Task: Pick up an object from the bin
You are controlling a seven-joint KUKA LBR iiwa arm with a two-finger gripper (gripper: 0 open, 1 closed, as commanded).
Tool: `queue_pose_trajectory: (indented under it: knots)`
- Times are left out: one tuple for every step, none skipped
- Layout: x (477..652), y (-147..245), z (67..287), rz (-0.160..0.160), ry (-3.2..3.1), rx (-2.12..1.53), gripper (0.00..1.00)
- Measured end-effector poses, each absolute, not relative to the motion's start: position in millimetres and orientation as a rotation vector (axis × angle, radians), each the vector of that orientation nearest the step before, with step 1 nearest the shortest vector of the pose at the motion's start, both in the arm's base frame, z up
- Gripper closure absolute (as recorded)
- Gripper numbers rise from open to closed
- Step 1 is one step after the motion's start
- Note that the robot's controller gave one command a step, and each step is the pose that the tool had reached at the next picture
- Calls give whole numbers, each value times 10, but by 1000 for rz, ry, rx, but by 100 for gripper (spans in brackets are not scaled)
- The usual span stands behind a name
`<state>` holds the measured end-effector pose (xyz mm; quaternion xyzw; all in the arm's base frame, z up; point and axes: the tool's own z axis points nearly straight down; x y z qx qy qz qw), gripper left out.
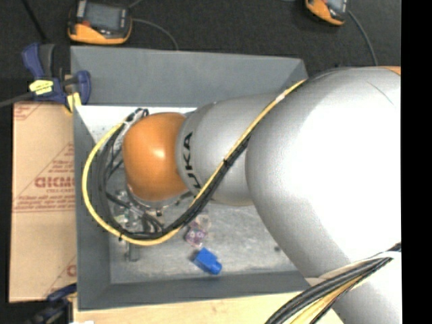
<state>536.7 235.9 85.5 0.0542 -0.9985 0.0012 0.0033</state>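
My gripper hangs under the arm's orange cover, low in the bin's front left part, and is mostly hidden by the cover and cables. A small blue block-like thing lies on the bin floor near the front wall, to the right of the gripper and apart from it. Just behind the blue thing sits a small clear and purplish piece. Nothing shows in the gripper's grasp.
The thick silver arm covers the bin's right half and much of its middle. A yellow cable loops round the orange cover, close to the left wall. Bare grey floor shows along the front, on both sides of the blue thing.
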Motion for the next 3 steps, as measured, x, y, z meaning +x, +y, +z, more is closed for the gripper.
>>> queue_pose_trajectory:
  knots:
    - [5413, 2369, 893, -4, -3140, 162, 100]
    - [5372, 2391, 1630, -6, -3147, 145, 100]
    - [5247, 2160, 2914, -4, -3150, 142, 100]
